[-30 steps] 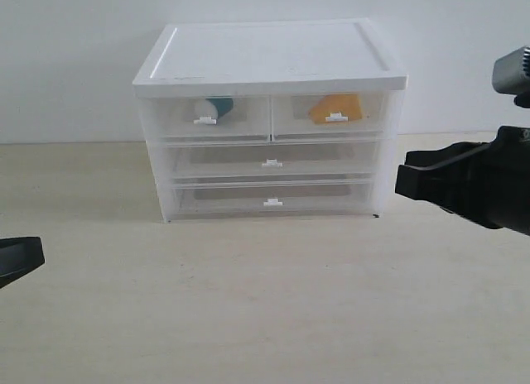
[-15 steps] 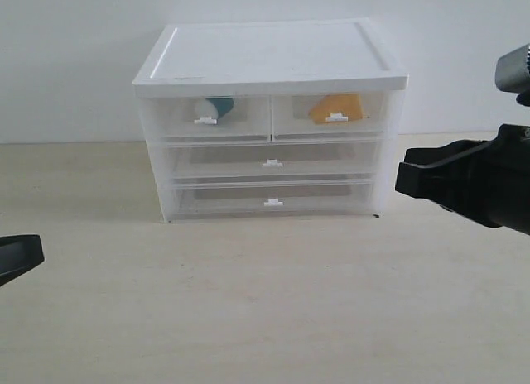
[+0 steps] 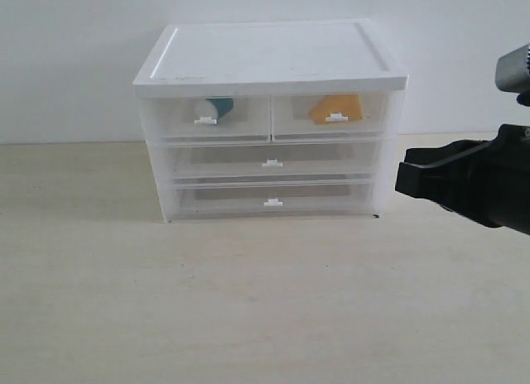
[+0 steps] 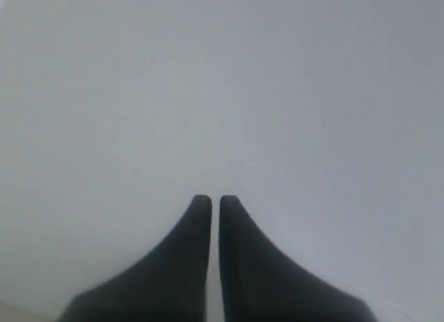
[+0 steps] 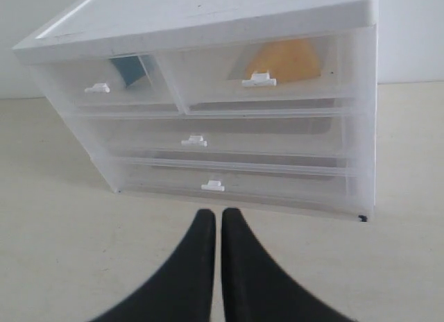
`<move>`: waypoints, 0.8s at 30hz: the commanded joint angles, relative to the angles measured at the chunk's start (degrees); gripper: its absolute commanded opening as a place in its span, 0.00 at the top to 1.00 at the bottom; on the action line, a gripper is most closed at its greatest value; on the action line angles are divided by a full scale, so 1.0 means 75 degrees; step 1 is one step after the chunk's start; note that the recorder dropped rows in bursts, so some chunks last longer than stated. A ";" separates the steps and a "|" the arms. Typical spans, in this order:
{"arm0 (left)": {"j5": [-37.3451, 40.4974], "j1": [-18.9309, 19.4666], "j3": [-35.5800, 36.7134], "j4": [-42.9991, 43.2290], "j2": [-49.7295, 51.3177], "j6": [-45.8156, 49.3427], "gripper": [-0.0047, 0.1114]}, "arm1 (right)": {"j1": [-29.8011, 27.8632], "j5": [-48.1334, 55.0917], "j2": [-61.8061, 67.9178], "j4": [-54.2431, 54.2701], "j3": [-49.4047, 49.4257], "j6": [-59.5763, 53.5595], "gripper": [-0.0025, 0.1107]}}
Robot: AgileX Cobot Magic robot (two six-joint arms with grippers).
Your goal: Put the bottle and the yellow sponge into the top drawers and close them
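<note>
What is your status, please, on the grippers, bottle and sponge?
Left gripper shut, empty. Right gripper shut, empty, off the drawer unit. Bottle and yellow sponge in separate top drawers, both closed. Nothing in the way.

We make out the bottle (image 3: 219, 108) only as a hazy white-and-teal shape behind the cloudy fronts of the top drawers (image 3: 240, 119). Its label is too faint to read, and a handle tab (image 3: 204, 120) covers part of it. The yellow sponge (image 3: 338, 105) is likewise a soft orange blur with vague edges. The right gripper (image 3: 401, 178) runs off the exterior view's right edge. The left gripper (image 4: 215, 200) shows only dark, blurred fingers, cut off at their base, against a blank pale surface we cannot identify.
</note>
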 commanded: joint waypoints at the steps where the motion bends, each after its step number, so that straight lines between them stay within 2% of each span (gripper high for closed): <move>1: -0.0503 0.0064 0.0169 0.0033 -0.0107 0.0895 0.93 | -0.0045 -0.0070 -0.0068 -0.0030 0.0003 -0.0011 0.98; 3: -0.0378 0.0064 0.0380 0.0033 -0.0002 0.1994 0.93 | -0.0045 -0.0036 -0.0068 -0.0030 0.0003 -0.0011 0.98; 7: -0.0503 0.0064 0.1234 0.0129 0.0202 0.1967 0.93 | -0.0045 -0.0036 -0.0068 -0.0030 0.0003 -0.0011 0.98; 9: -0.0323 0.0064 0.1553 0.0987 -0.0107 0.0985 0.93 | -0.0045 -0.0036 -0.0068 -0.0030 0.0003 -0.0011 0.98; 10: -0.0241 0.0064 0.1697 0.2003 -0.0107 0.0075 0.93 | -0.0045 -0.0036 -0.0068 -0.0030 0.0003 -0.0011 0.98; 11: -0.0035 0.0112 0.1770 0.2534 -0.0107 -0.0556 0.93 | -0.0045 -0.0036 -0.0068 -0.0030 0.0003 -0.0011 0.98; 12: 0.0583 0.0239 0.1791 0.4078 -0.0107 -0.1606 0.93 | -0.0045 -0.0042 -0.0068 -0.0030 0.0003 -0.0011 0.98; 14: 0.1405 0.0414 0.1791 0.5740 -0.0107 -0.3075 0.93 | -0.0045 -0.0042 -0.0068 -0.0030 0.0003 -0.0011 0.98; 17: 0.2289 0.0631 0.1791 0.6533 -0.0107 -0.3827 0.93 | -0.0045 -0.0042 -0.0068 -0.0030 0.0003 -0.0011 0.98; 20: 0.3060 0.0827 0.1791 0.6518 -0.0107 -0.4343 0.93 | -0.0045 -0.0042 -0.0068 -0.0030 0.0003 -0.0011 0.98; 24: 0.3820 0.0954 0.1791 0.6497 -0.0107 -0.4437 0.93 | -0.0045 -0.0042 -0.0068 -0.0030 0.0003 -0.0011 0.98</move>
